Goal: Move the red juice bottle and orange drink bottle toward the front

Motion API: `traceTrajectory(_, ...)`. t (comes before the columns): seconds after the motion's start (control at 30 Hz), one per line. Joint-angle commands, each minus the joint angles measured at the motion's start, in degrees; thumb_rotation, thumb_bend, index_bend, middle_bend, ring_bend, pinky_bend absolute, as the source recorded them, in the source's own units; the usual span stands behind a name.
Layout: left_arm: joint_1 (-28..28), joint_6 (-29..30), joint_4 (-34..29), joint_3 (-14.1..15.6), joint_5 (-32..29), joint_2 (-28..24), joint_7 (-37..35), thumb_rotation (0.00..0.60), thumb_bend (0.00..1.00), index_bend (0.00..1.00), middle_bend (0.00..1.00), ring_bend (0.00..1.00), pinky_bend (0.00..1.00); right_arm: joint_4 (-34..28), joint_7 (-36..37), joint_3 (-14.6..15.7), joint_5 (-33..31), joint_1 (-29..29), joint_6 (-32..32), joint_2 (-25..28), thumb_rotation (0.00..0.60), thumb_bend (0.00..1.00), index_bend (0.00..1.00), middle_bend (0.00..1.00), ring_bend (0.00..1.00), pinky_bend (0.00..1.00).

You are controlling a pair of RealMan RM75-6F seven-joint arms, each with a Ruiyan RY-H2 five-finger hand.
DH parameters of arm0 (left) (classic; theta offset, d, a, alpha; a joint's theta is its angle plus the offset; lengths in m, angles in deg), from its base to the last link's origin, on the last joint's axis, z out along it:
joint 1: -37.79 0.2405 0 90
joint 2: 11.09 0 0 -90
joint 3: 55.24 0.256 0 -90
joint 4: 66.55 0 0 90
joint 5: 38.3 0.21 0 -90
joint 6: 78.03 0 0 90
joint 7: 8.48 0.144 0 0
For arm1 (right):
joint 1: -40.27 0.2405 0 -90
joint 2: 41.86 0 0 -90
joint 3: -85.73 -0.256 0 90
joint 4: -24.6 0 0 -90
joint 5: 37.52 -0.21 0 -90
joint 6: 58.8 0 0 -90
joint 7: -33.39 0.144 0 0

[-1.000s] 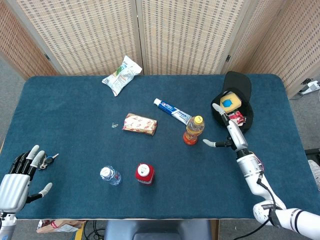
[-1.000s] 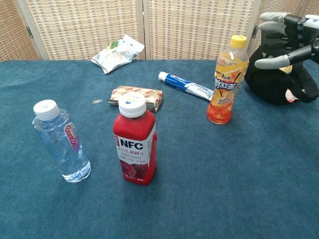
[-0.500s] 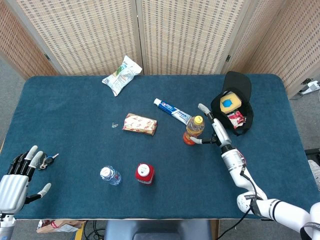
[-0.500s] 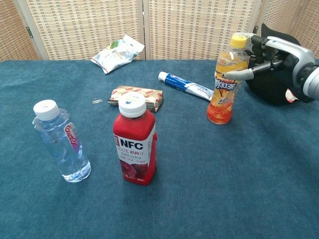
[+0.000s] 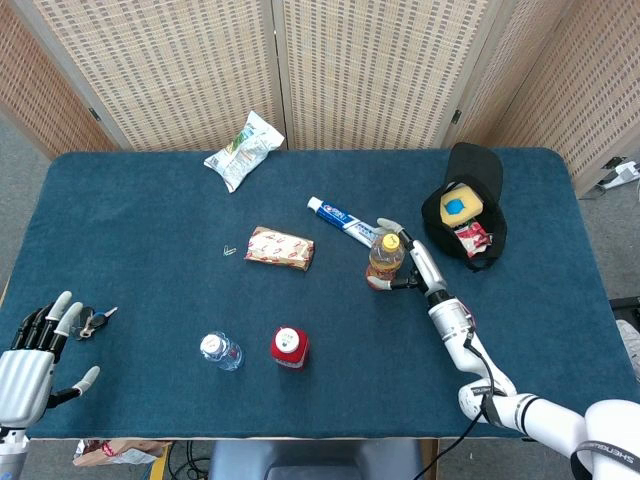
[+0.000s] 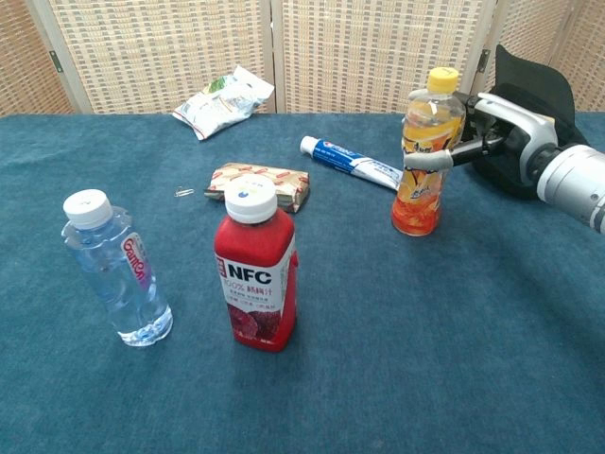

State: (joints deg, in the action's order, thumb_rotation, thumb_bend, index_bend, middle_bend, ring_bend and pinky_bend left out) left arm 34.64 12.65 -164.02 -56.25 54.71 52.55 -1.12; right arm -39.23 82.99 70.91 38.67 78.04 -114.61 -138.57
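Note:
The orange drink bottle [image 5: 383, 264] [image 6: 420, 194] with a yellow cap stands upright right of centre. My right hand [image 5: 406, 263] [image 6: 493, 125] grips it from the right, thumb across its front and fingers round the back near the neck. The red juice bottle [image 5: 289, 346] [image 6: 255, 274], white-capped and labelled NFC, stands upright near the front edge, untouched. My left hand [image 5: 30, 365] rests open at the front left corner, seen only in the head view and far from both bottles.
A clear water bottle [image 5: 220, 350] [image 6: 113, 270] stands just left of the red one. A toothpaste tube [image 5: 343, 222] [image 6: 352, 163], a snack pack [image 5: 280, 248] [image 6: 260, 183], a crisp bag [image 5: 243, 150] and an upturned black cap [image 5: 468, 205] lie further back. Keys [image 5: 95, 322] lie beside my left hand.
My right hand has moved left from beside the black cap to the orange bottle and its fingers have wrapped around it. The left hand and the red bottle have stayed put.

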Motion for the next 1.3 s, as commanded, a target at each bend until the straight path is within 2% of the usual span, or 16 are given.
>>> traceTrajectory(0.03,0.0,0.0,0.0,0.0,0.0,-0.1,0.0,0.6,0.19,0.03,0.0,0.03,0.05,0.8,0.2,-0.1,0.0,0.2,0.2,-0.5,0.6,0.11,0.23,0.26,0.15,0.17)
traceTrajectory(0.27,0.1,0.0,-0.1,0.1,0.0,-0.3,-0.2,0.6,0.19,0.03,0.0,0.03,0.05,2.1,0.7,-1.0,-0.7,0.1,0.0,-1.6,0.6,0.41,0.42,0.37,0.24,0.24)
traceTrajectory(0.37,0.1,0.0,0.0,0.1,-0.1,-0.2,-0.3,0.6,0.19,0.03,0.0,0.03,0.05,1.9,1.2,-0.9,0.0,-0.2,-0.9,-1.4,0.6,0.48,0.5,0.43,0.29,0.28)
traceTrajectory(0.47,0.1,-0.1,0.2,0.1,-0.2,-0.1,-0.2,0.6,0.19,0.03,0.0,0.03,0.05,0.0,2.7,0.0,1.8,-0.9,-1.9,0.0,0.6,0.49,0.54,0.46,0.32,0.31)
traceTrajectory(0.6,0.1,0.0,0.3,0.1,-0.1,0.0,-0.3,0.6,0.19,0.03,0.0,0.03,0.05,-4.5,4.8,1.9,5.0,-2.2,-3.6,3.5,0.6,0.49,0.54,0.47,0.33,0.33)
traceTrajectory(0.77,0.1,0.3,0.1,-0.1,-0.1,0.0,0.0,0.6,0.19,0.03,0.0,0.03,0.05,-11.4,7.0,5.9,10.4,-4.2,-6.3,8.6,0.6,0.49,0.54,0.47,0.33,0.34)
traceTrajectory(1.0,-0.1,0.1,-0.2,0.0,0.4,0.3,0.5,0.6,0.19,0.03,0.0,0.03,0.05,-17.7,7.3,10.6,16.1,-5.3,-9.2,11.9,0.6,0.46,0.54,0.47,0.33,0.34)
traceTrajectory(1.3,-0.1,0.1,-0.2,-0.1,0.3,0.4,0.4,0.6,0.19,0.03,0.0,0.03,0.05,-17.7,6.5,14.8,19.0,-5.7,-9.7,11.2,0.6,0.44,0.54,0.45,0.33,0.34)
